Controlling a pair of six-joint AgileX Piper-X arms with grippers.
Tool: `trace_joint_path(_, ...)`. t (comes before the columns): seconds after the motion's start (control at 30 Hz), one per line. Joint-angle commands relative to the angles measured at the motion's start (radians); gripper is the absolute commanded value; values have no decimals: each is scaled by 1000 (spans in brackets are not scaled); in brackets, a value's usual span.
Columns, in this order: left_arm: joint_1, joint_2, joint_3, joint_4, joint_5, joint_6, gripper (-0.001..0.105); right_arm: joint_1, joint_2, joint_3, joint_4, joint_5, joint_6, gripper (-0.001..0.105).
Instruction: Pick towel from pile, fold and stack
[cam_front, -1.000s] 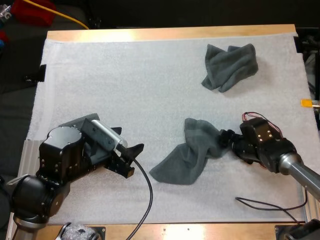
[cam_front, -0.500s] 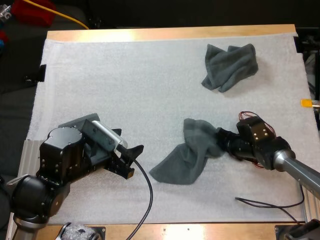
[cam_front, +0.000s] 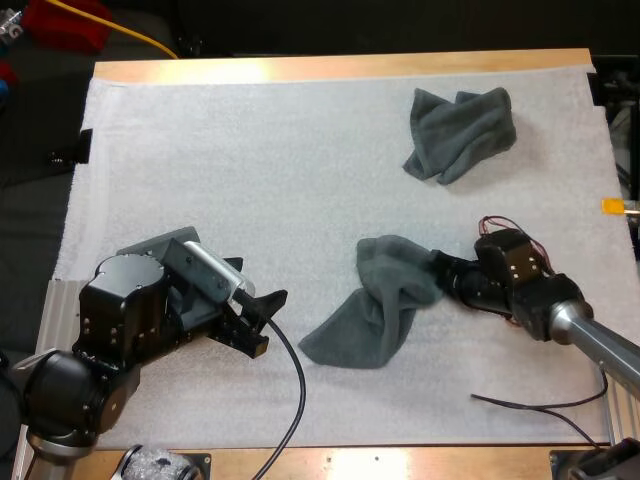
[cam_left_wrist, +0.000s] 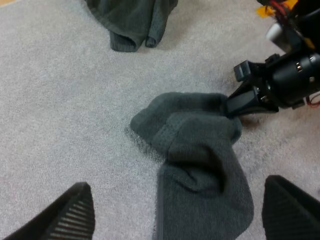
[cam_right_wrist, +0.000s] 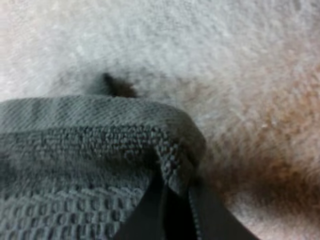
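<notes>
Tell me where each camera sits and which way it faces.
High view: behind both arms, looking forward and down over the white mat; both arms show, left gripper open, right gripper shut on the near crumpled dark grey-green towel.
Left wrist view: on the left arm, facing that towel and the far crumpled grey-green towel; own open gripper shows.
Right wrist view: on the right arm, close on the pinched towel edge; own gripper shows.
Shared: high and left wrist views show both towels.

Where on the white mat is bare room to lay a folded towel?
The white mat is bare across its far left half, beyond the left gripper. Crowded: the right side, with the crumpled dark grey-green towel and the right gripper holding a second dark grey-green towel.
</notes>
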Motion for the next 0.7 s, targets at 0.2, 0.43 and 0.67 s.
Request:
trace_joint_path(0.2,-6,1,-5,0,-4,-2,68,-5,-150,-81,98,50,-223,1)
trace_joint_path(0.43,-6,1,-5,0,-4,-2,68,10,-235,-265,330,168,-494,1)
trace_joint_path(0.67,-6,1,-5,0,-4,-2,68,73,-248,-495,462,316,-691,1)
